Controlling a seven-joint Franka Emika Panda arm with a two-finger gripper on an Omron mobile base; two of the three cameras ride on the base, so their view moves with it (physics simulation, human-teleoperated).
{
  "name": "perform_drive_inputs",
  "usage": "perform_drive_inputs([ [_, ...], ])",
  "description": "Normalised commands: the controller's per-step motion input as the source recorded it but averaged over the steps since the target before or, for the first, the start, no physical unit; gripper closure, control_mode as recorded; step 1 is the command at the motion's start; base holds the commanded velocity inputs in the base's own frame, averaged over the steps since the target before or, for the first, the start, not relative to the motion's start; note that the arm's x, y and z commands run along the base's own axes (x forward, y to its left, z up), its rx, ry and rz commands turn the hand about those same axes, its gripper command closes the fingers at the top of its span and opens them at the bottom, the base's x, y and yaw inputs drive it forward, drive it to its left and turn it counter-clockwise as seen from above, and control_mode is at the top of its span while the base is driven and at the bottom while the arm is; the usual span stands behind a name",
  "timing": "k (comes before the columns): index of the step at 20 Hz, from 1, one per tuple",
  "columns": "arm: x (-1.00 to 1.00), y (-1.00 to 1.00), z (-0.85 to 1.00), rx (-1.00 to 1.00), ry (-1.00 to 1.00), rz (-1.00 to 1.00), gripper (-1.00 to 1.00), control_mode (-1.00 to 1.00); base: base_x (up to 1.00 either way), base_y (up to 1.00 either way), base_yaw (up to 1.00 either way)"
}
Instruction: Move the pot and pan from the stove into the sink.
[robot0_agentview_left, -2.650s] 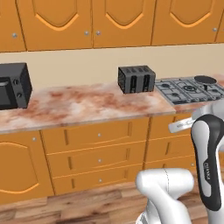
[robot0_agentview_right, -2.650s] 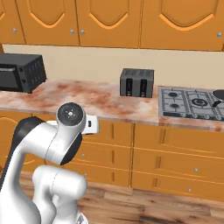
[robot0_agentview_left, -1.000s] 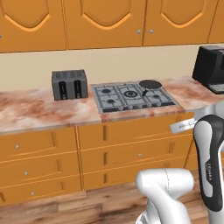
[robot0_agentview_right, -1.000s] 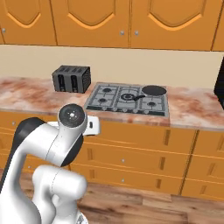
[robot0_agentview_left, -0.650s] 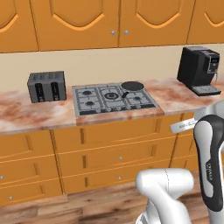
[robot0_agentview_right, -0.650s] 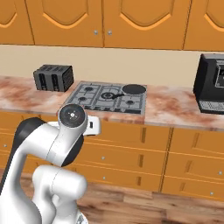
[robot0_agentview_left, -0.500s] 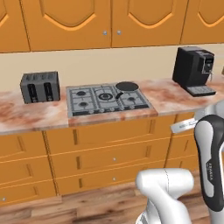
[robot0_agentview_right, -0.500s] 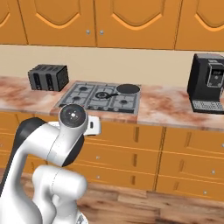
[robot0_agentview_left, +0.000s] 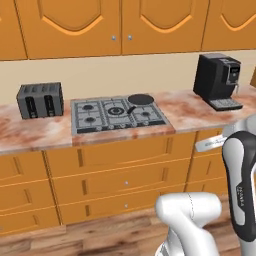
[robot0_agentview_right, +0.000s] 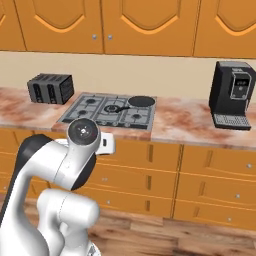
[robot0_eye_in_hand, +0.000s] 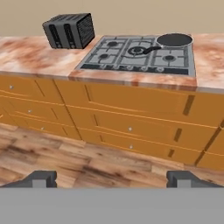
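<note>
pan (robot0_agentview_left: 140, 99) on stove's (robot0_agentview_left: 117, 114) back right burner; toaster (robot0_agentview_left: 40, 99) left of stove, coffee machine (robot0_agentview_left: 217, 81) right

I am seeing the shallow black pan (robot0_agentview_left: 141, 99) sitting on the grey stove's (robot0_agentview_left: 118, 115) back right burner, handle pointing inward.

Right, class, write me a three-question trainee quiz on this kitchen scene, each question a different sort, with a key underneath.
1. True or false: the pan sits on the rear right corner of the stove.
2. Multiple choice: what stands on the counter to the left of the stove? A) a kettle B) a toaster C) a blender
3. Fill the gap: in the hand view the robot's fingers are ____, holding nothing.

Key
1. True; its long handle points toward the centre burner.
2. B. The coffee machine is on the other side.
3. Open, far short of the counter.
</note>
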Motion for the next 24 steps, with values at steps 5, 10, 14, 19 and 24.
perform_drive_inputs([
  [5, 0.00, 0.00, 0.00, 0.00, 0.00, 0.00, -1.00, 1.00, 0.61, 0.05, 0.00],
  [10, 0.00, 0.00, 0.00, 0.00, 0.00, 0.00, -1.00, 1.00, 0.68, 0.09, 0.00],
  [14, 0.00, 0.00, 0.00, 0.00, 0.00, 0.00, -1.00, 1.00, 0.66, 0.10, 0.00],
  [19, 0.00, 0.00, 0.00, 0.00, 0.00, 0.00, -1.00, 1.00, 0.67, 0.07, 0.00],
  [24, 0.00, 0.00, 0.00, 0.00, 0.00, 0.00, -1.00, 1.00, 0.64, 0.06, -0.01],
])
